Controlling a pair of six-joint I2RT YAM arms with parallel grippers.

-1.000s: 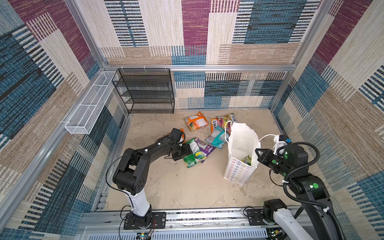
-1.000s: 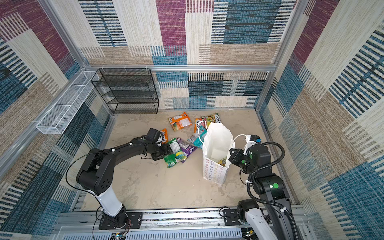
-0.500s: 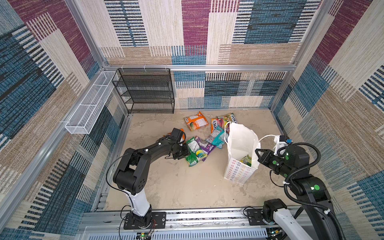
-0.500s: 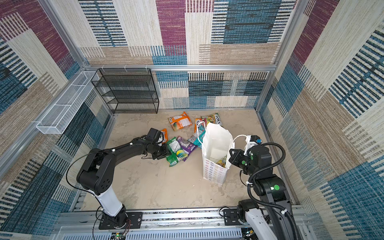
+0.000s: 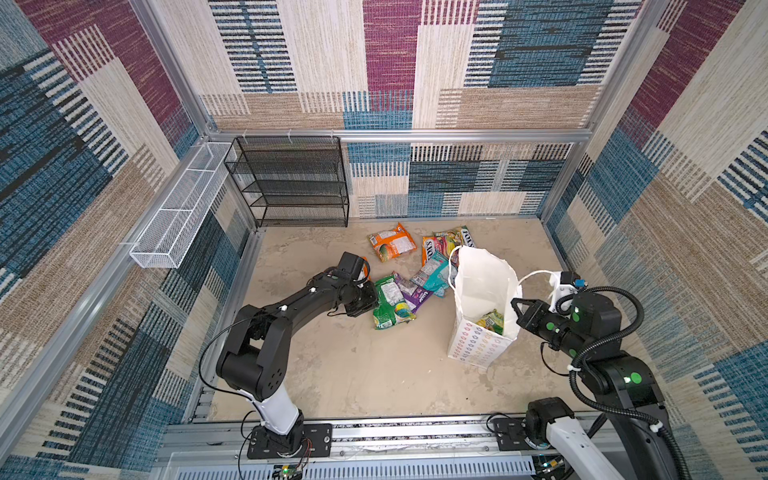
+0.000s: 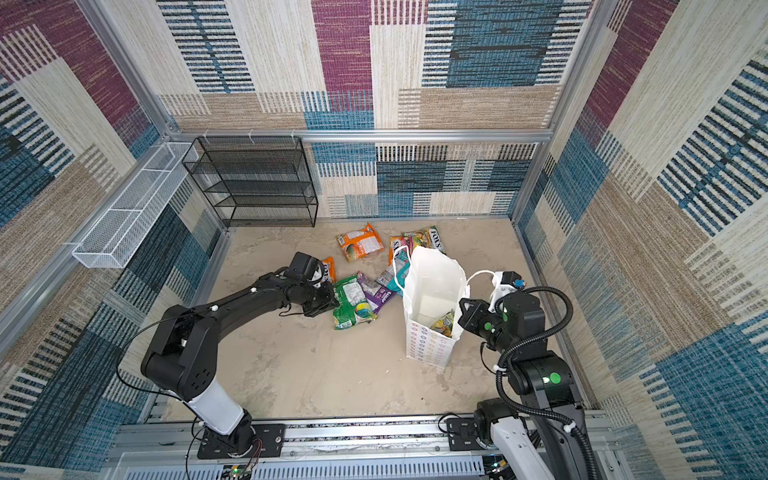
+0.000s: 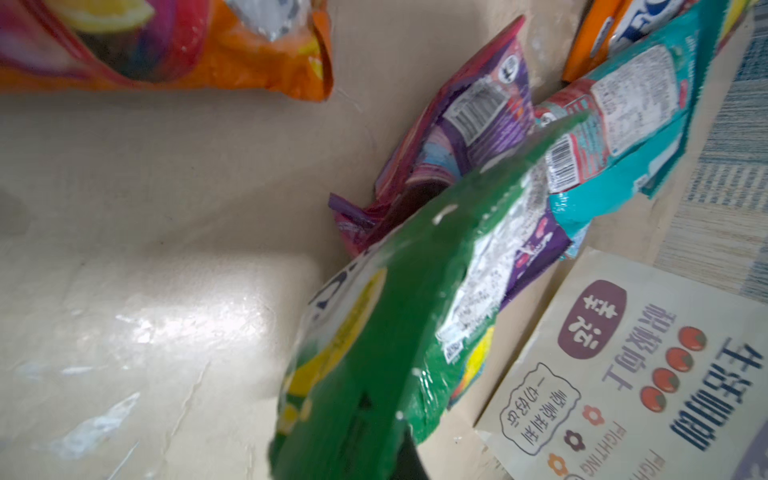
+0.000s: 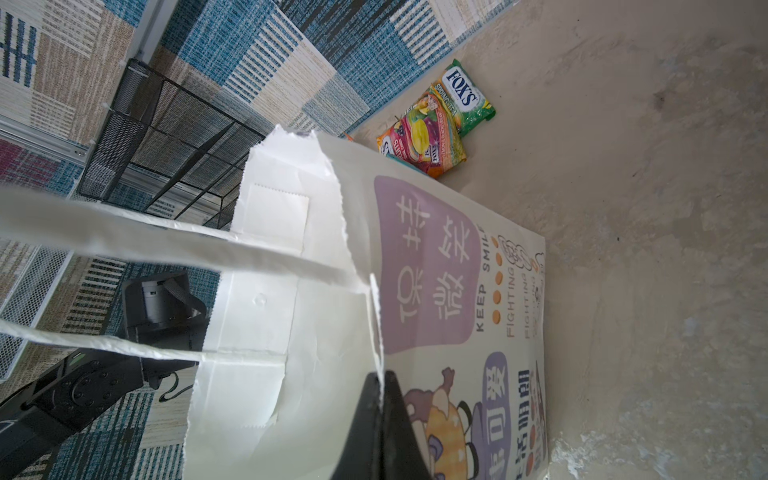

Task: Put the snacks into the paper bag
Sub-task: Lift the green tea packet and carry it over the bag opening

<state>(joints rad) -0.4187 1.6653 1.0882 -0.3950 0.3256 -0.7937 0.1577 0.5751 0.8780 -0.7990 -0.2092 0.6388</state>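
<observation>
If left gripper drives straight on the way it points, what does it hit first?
Past the green packet it grips, the left gripper would likely meet the purple packet first; depth is unclear.

open white paper bag (image 5: pixel 482 278) upright — snack (image 5: pixel 493 322) inside, green snack (image 5: pixel 390 300) tilted, other snacks (image 5: pixel 434 276) beside

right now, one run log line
left gripper shut on green packet | right gripper shut on paper bag rim | one packet inside

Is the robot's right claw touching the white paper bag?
Touching. The right wrist view shows the right gripper with its black jaws pinched shut on the torn top edge of the paper bag.
</observation>
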